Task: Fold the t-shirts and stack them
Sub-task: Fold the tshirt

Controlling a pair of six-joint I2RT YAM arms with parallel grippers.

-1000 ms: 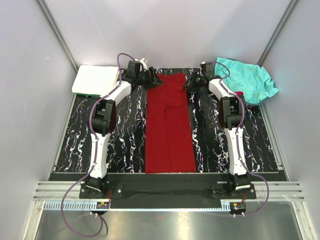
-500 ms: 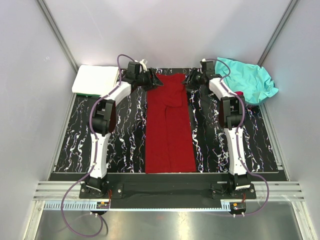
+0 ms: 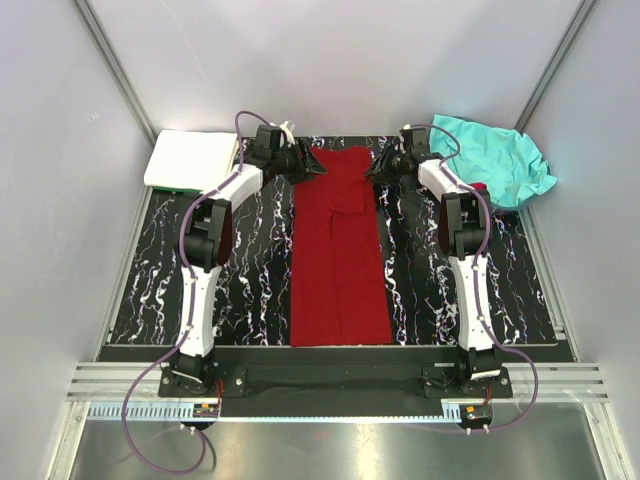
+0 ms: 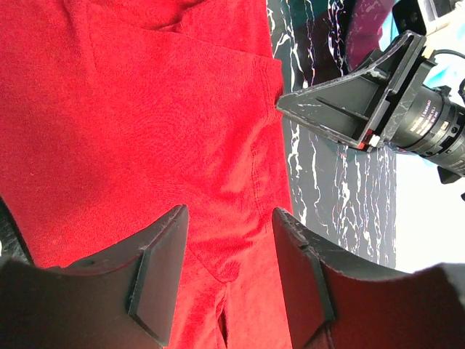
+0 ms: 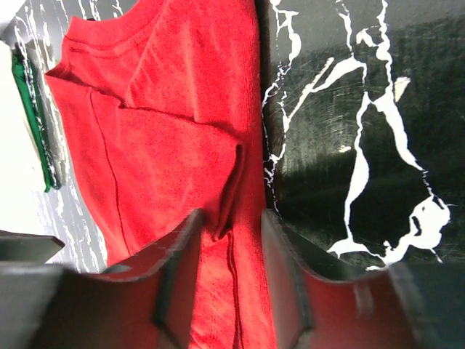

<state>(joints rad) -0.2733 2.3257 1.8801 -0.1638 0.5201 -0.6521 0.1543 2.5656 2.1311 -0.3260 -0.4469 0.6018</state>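
Observation:
The dark red t-shirt [image 3: 338, 250] lies folded lengthwise into a long strip down the middle of the black marbled mat [image 3: 240, 270]. My left gripper [image 3: 312, 163] is at its far left corner, open, with red cloth [image 4: 167, 123] between its fingers [image 4: 229, 214]. My right gripper [image 3: 374, 168] is at the far right corner, open, straddling the shirt's right edge [image 5: 231, 217]. The turquoise t-shirt [image 3: 497, 157] lies crumpled at the back right. A white folded shirt [image 3: 192, 158] lies on a green one [image 5: 30, 116] at the back left.
The right gripper's black wedge finger and camera lens [image 4: 378, 94] show in the left wrist view, close over the shirt's edge. Metal posts and white walls close in the mat on three sides. A small dark red item [image 3: 478, 188] peeks from under the turquoise shirt.
Both grippers stay at the red shirt's far corners; the right one shifted slightly and came back. The shirt has not moved.

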